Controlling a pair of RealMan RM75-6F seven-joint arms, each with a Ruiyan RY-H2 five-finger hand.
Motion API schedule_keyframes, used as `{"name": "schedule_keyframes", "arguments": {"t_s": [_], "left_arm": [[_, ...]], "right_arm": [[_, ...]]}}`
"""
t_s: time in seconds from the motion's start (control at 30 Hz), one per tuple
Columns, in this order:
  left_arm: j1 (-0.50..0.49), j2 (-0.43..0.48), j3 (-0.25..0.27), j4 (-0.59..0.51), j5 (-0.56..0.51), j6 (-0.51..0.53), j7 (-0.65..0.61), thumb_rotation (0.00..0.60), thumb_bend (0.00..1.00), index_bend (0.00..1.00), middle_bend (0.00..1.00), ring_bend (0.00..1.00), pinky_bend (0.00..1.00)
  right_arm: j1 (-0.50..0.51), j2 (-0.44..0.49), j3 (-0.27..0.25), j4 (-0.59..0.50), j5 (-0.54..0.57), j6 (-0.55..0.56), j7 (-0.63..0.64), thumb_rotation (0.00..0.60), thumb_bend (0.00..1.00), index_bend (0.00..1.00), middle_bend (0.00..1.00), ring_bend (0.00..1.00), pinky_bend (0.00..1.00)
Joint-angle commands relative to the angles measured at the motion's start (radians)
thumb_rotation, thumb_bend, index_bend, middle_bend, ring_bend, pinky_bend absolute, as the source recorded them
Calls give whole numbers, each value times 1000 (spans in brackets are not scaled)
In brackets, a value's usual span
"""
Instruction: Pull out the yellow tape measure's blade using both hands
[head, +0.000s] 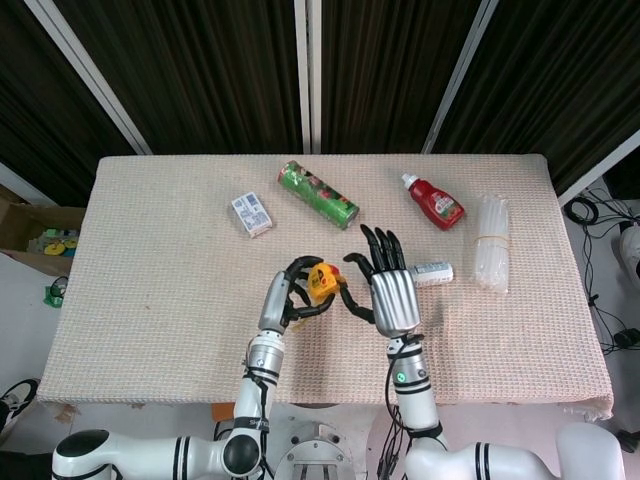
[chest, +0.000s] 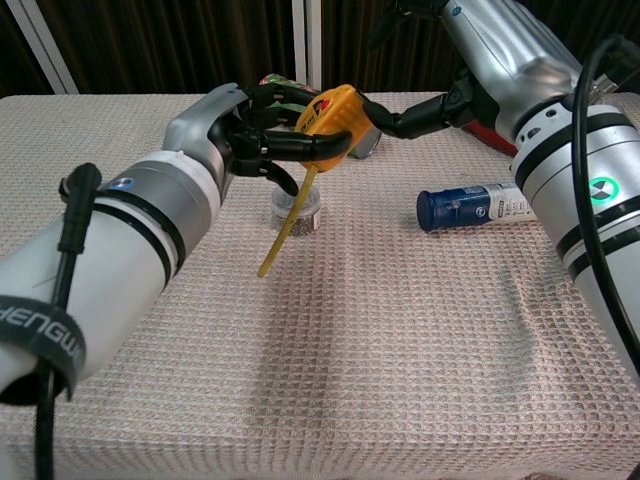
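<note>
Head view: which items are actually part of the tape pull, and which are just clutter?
In the job:
- yellow tape measure, blade hanging out
- left hand, gripping the case
- right hand, fingers spread beside it

Lying about:
- green can
- ketchup bottle
- small white box
- blue-capped bottle
- clear tube bundle
</note>
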Motion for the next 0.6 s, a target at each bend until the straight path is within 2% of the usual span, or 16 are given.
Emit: {"name": "schedule_keyframes", "arguments": {"t_s": [0.03, 0.33, 0.6], "left_arm": [[0, 1, 2, -3, 2, 1, 0, 600, 384, 620, 616, 550, 623], [5, 9, 11, -20, 15, 2, -5, 600, 384, 620, 616, 550, 622], [8, 14, 8, -24, 15, 2, -11, 600, 384, 620, 616, 550, 622]], "right_arm": [[3, -1, 0, 2, 0, -2, 3, 600, 291, 387, 84, 0, 0], [5, 6, 2, -10, 9, -3, 22, 600, 455, 462, 138, 0, 0], [9, 10, 2, -16, 12, -4, 32, 600, 477, 534, 159, 0, 0]]}}
